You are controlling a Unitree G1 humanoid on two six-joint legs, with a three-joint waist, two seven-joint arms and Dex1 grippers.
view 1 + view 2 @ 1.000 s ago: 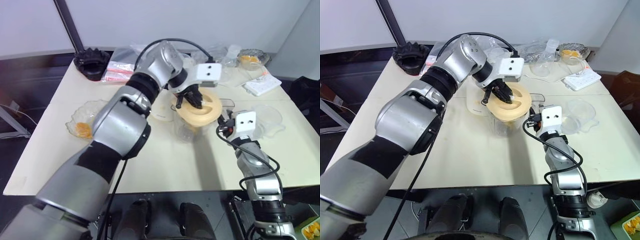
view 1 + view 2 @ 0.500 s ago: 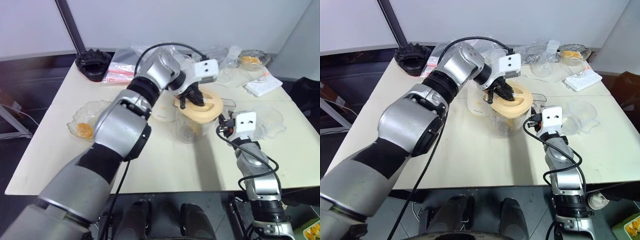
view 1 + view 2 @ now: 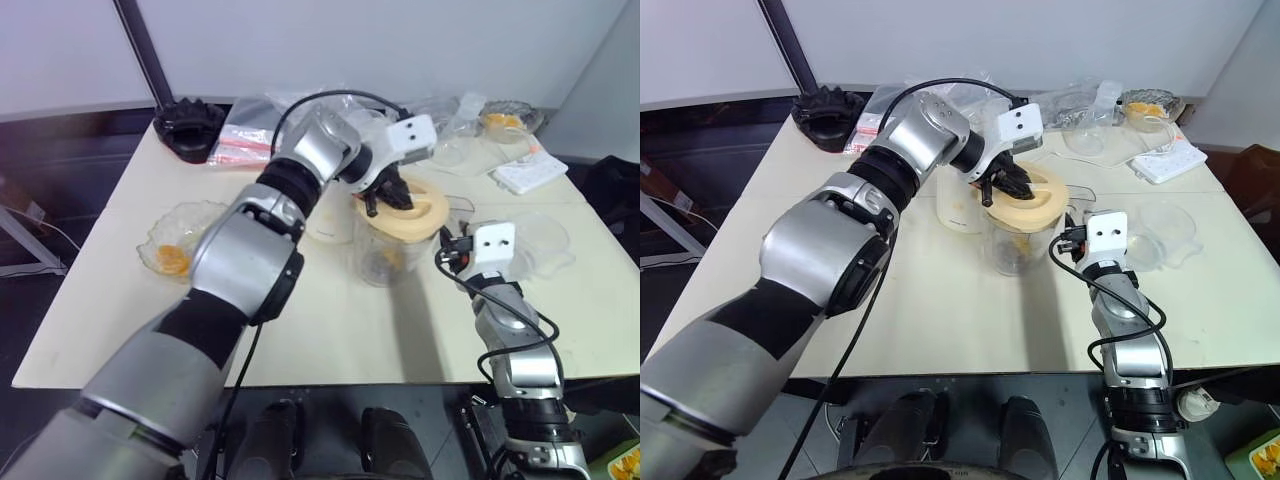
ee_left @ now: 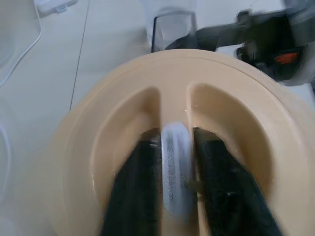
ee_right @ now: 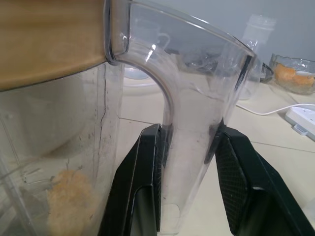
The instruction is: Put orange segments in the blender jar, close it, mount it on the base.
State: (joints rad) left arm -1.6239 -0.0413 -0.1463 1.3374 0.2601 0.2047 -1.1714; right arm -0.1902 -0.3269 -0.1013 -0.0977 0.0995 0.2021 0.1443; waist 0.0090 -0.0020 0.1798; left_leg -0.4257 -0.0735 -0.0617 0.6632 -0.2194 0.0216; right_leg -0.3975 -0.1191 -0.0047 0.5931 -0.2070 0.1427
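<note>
The right gripper (image 5: 187,191) is clamping the side handle of the tall clear plastic blender jar (image 3: 1015,245), a rigid, slippery, seemingly light thing. The left gripper (image 4: 174,191) is straddling the centre ridge of the round cream lid (image 4: 236,128); whether it is gripping cannot be told.

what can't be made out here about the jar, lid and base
- Cream-white motor base: mostly hidden behind the left arm in the eye views.
- Whether the flat cream lid is fully seated on the tall clear plastic blender jar: its rim is cut off in the left wrist view.
- Orange segments count: blurred behind the jar wall in the right wrist view.
</note>
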